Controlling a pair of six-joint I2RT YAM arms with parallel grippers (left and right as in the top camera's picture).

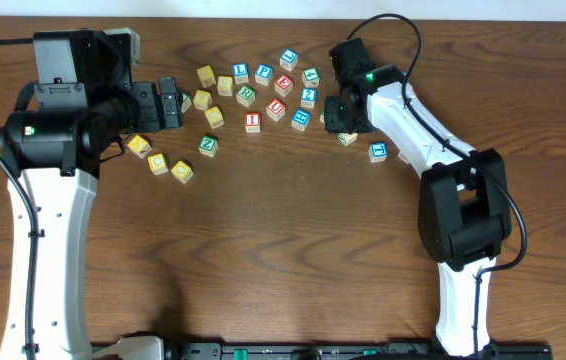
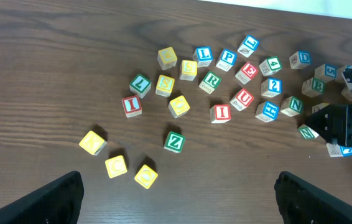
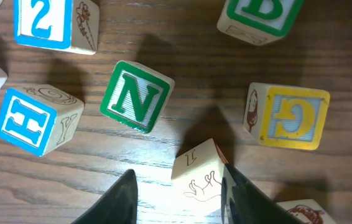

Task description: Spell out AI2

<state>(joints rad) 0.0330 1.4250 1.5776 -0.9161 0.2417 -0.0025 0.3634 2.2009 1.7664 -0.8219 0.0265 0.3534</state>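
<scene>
Landmark: green Z cube [image 1: 208, 144]. Red I cube [image 1: 253, 121] sits near it, up and right in overhead, letter up, some room round it. Blue 2 cube [image 1: 309, 97] lies further the same way, well apart from Z, inside the crowded bunch with other cubes just beside it. A second red cube [image 2: 132, 106] up-left of Z reads 1 or I, can't tell which. Red A cube: no A face shows in any view, maybe turned over or hidden.

Left gripper [image 2: 177, 186] has jaws spread wide with nothing between, hovering up-left of Z. Right gripper [image 3: 179, 174] is far right of Z, past the 2. Its jaws are partway apart, straddling a tilted cube [image 3: 198, 177] that is against one finger with a gap to the other, so not clamped as far as I see. Letter face not visible, could be the A, can't tell.

Handling, judged: small wood cubes, light, rigid, not fragile, painted faces a bit slick. Pinch two opposite side faces squarely, mid-height, from above; a corner grip will likely twist it out. The 2 needs a narrow entry because of its neighbours, the I is easier
</scene>
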